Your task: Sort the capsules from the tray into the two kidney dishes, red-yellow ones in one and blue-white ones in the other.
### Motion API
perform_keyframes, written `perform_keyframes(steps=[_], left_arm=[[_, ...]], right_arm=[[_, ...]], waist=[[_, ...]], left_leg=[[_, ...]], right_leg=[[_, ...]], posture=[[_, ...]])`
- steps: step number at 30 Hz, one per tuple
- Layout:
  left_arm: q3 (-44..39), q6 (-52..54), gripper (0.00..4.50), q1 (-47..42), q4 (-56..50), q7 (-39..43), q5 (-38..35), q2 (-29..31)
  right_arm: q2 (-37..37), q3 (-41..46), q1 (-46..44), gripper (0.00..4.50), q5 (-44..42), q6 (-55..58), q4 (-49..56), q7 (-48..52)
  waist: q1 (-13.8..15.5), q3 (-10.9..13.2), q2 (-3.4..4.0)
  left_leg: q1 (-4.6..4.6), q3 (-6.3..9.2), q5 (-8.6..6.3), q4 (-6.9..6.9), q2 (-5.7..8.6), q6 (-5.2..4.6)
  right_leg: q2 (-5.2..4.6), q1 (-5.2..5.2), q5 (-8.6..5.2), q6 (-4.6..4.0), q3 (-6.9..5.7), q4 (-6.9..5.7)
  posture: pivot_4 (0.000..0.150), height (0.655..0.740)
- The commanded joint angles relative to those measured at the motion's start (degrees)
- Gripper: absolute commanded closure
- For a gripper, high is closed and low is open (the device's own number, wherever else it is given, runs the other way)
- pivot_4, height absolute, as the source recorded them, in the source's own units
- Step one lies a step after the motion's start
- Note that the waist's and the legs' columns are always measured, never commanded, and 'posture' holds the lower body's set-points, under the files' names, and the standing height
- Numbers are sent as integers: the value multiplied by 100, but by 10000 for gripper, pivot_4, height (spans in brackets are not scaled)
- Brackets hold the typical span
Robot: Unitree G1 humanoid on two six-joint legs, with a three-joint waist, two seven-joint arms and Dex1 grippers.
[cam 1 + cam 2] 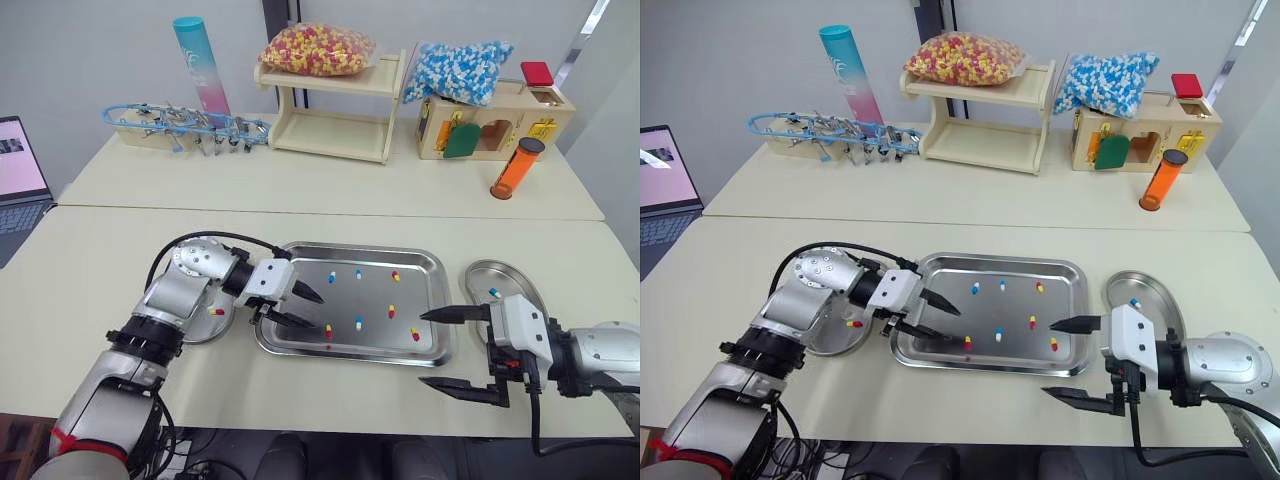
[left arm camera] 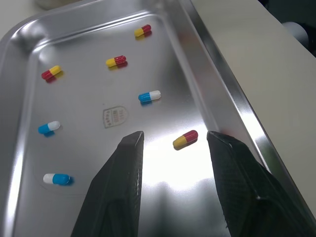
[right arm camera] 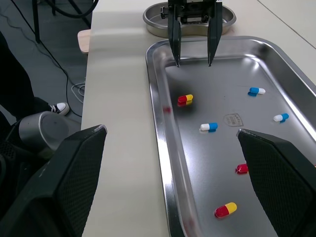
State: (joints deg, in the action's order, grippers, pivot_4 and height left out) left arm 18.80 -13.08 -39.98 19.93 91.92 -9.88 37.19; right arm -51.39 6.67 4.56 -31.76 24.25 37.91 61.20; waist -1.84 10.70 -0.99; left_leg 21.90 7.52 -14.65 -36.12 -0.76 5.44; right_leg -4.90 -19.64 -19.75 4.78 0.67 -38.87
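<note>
Left gripper [image 1: 318, 312] sits over the near-left corner of the rectangular stainless steel tray [image 1: 350, 246]. Its black fingers are moderately open and empty. A red-yellow capsule [image 2: 185, 139] lies on the tray floor in the gap between the tips, nearer one finger and touching neither. A blue-white capsule [image 2: 149, 96] lies just beyond the tips, with more of both colours further out.

Right gripper [image 1: 422, 349] has its fingers spread wide, holding nothing. One tip is over the tray's corner, just beside a second red-yellow capsule [image 1: 415, 334]. The other tip is over the bare beige table [image 1: 330, 395], off the tray edge.

The steel kidney dish [image 1: 198, 335] behind the left fingers holds one sorted red-yellow capsule [image 1: 215, 311]. The second kidney dish [image 1: 510, 275], behind the right fingers, holds one sorted blue-white capsule [image 1: 494, 293].
</note>
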Motion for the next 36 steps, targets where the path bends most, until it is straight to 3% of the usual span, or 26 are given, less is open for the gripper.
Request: perform_keyframes(steps=[1,14,36], left_arm=[[322,-350,24563,-349,129,58,42,-61],[1445,-1100,24563,-1003,916,58,60,-235],[1883,-1419,24563,-1210,1954,58,535,-557]], right_arm=[[-51,56,1,0,-125,16,189,8],[-122,130,123,0,-225,118,285,-3],[-120,264,318,0,-347,347,545,-143]], waist=[[0,0,0],[-2,1,-2],[-5,1,-3]], left_leg=[[0,1,0,0,0,0],[1,4,0,-3,1,-1],[0,7,0,-6,2,-1]], right_leg=[[0,0,0,0,-1,0],[0,1,0,1,-2,-1],[0,4,0,1,-4,-3]], posture=[[1500,7400],[1500,7400],[1500,7400]])
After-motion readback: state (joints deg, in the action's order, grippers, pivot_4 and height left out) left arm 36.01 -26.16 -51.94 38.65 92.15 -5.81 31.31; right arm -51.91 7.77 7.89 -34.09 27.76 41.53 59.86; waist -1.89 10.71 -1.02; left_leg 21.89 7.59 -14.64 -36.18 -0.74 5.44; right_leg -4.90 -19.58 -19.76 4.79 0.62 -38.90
